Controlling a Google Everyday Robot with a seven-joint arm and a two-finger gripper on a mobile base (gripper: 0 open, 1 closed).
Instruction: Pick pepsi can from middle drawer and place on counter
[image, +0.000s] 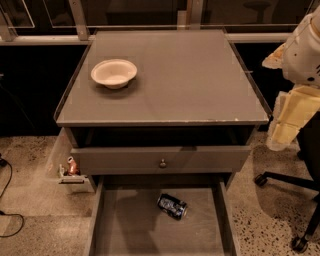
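Note:
The pepsi can, dark blue with silvery ends, lies on its side on the floor of the open middle drawer, near the drawer's back and slightly right of centre. The grey counter is above it. My gripper shows as pale yellowish parts below the white arm at the right edge. It is beside the counter's front right corner, well above and to the right of the can. It holds nothing that I can see.
A white bowl stands on the counter's back left. A closed grey drawer front with a round knob sits above the open drawer. A small reddish object in a clear holder hangs at the cabinet's left. Chair legs with castors stand at the right.

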